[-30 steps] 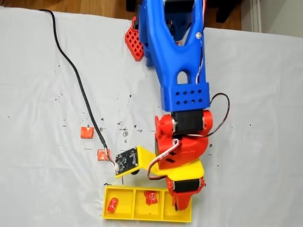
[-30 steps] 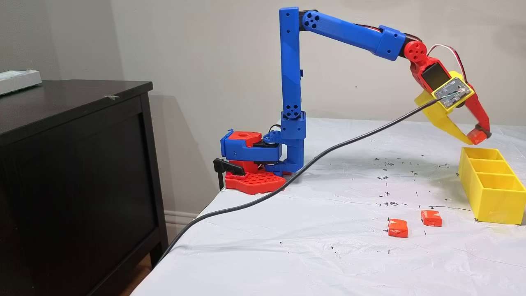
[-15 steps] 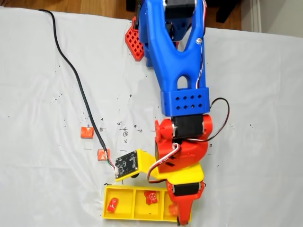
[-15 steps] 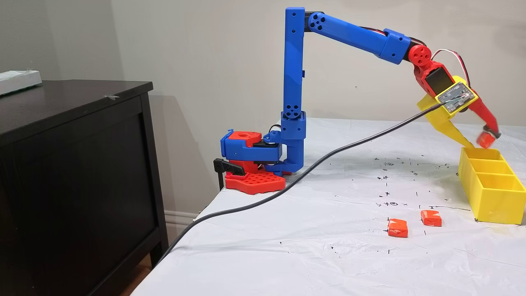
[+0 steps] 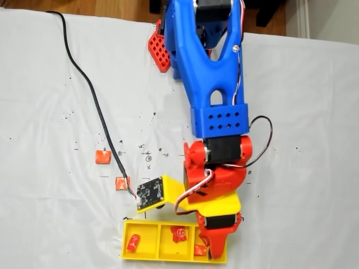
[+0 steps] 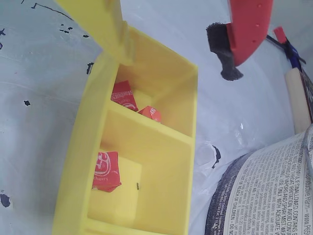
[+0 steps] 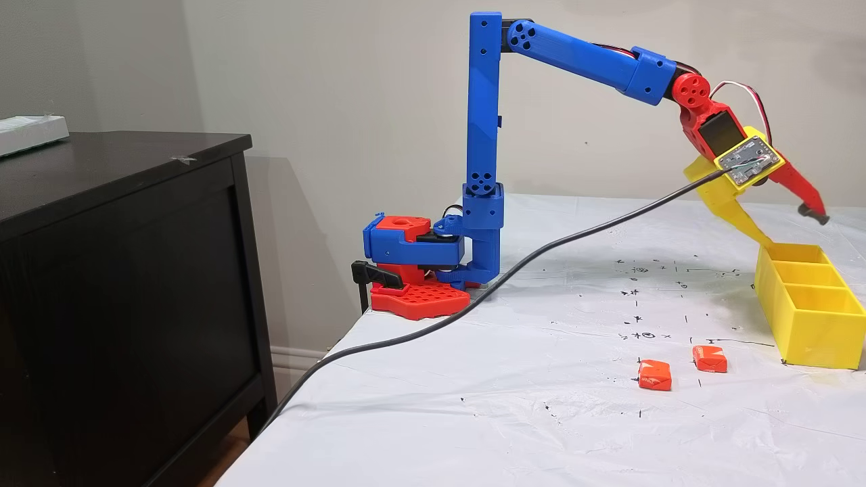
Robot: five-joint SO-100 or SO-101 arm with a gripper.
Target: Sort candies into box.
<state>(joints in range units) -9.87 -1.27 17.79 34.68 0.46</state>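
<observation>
A: Status on the candy sort?

B: Partway. The flat yellow plastic three-compartment tray (image 5: 130, 256) sits at the near edge of the white-covered counter (image 5: 45, 101). The jaws (image 7: 791, 224) stand wide apart and hold nothing: yellow fixed jaw low at the tray rim, red moving jaw lifted clear above it.

A: What's in the tray?

B: Four small square wrapped candies, as far as I can count. The wrist view shows two in the compartment directly under the jaws, a darker red one with white marks (image 6: 124, 95) and an orange-red one (image 6: 151, 113), touching or nearly so. Next compartment out from the jaws holds one red one with white print (image 6: 104, 171). The top-down fixed view shows another red one (image 5: 133, 242) in the compartment farthest from the jaws.

A: Left over?

B: Two orange-red candies loose on the counter, well apart from the jaws, off to the left in the top-down fixed view (image 5: 102, 157) (image 5: 121, 183), the nearer just beside the black cable (image 5: 90, 92).

A: So two-thirds done?

B: My read, yes. Two pick-and-drops remaining. Can't tell if the colour split matches the intended sort.
</observation>
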